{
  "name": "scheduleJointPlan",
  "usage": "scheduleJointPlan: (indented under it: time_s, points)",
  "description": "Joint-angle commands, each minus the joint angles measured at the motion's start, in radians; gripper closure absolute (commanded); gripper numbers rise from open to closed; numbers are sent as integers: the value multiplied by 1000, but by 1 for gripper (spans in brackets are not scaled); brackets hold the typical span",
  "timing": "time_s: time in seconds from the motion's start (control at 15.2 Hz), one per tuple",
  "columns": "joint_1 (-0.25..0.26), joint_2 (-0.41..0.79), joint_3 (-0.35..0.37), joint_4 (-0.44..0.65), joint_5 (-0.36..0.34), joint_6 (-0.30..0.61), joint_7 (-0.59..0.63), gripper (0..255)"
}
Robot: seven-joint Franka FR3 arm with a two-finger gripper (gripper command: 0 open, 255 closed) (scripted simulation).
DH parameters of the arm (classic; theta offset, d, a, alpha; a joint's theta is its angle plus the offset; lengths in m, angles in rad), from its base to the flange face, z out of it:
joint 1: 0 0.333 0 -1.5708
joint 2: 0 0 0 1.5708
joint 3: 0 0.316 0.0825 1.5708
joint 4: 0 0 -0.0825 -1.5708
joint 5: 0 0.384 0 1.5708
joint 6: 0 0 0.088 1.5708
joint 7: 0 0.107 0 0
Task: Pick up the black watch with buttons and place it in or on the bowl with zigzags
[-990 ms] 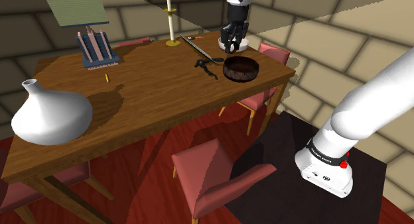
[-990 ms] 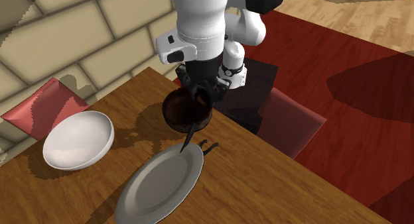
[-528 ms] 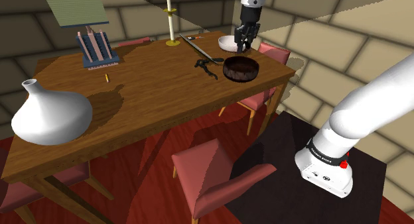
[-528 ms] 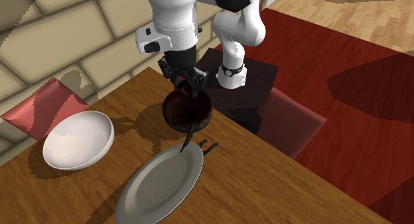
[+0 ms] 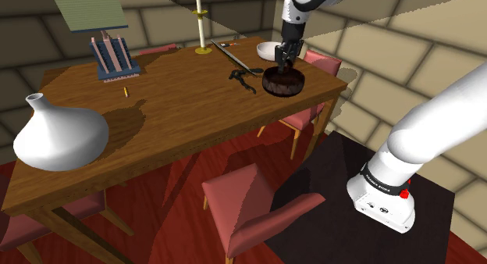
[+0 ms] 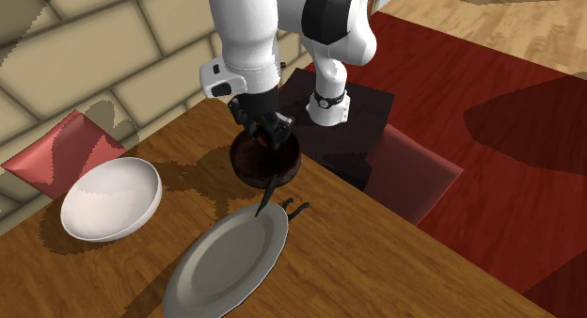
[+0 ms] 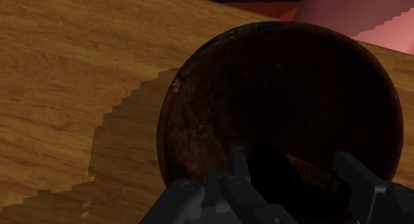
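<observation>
Since my own fingers crowd the wrist view, the black watch point(image 7: 286, 179) shows as little more than a dark lump with an orange-brown patch. It seems to be pinched between the 2 fingers of my gripper point(image 7: 296, 162), and its buttons are too murky to pick out. I hang over the hollow of the dark brown bowl point(image 7: 199, 116), and the watch is up with me above its inside. I cannot make out any pattern on the bowl in that shadow.

On the wooden table point(image 5: 156, 122) I count 2 bowls, the dark one and 1 white bowl point(image 6: 108, 198) apart from it. There is 1 grey plate point(image 6: 226, 264), cut by the second exterior view's bottom edge. 1 small black thing point(image 6: 297, 210) lies just beside the plate's rim, though I cannot tell what it is. There is 1 white vase point(image 5: 58, 133) and 1 lamp point(image 5: 109, 55), its striped shade cut off at the top. The 4 red chairs point(image 5: 250, 196) are each partly hidden or cropped.
</observation>
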Motion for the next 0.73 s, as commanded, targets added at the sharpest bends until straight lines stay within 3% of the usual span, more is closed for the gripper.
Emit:
scheduleJointPlan:
  time_s: [0.0,0.53,0.59,0.66]
  points:
    - [0,4,0,-24,0,28,0,255]
    - [0,5,1,-29,0,34,0,255]
    - [0,5,1,-29,0,34,0,0]
    - [0,5,1,-29,0,34,0,0]
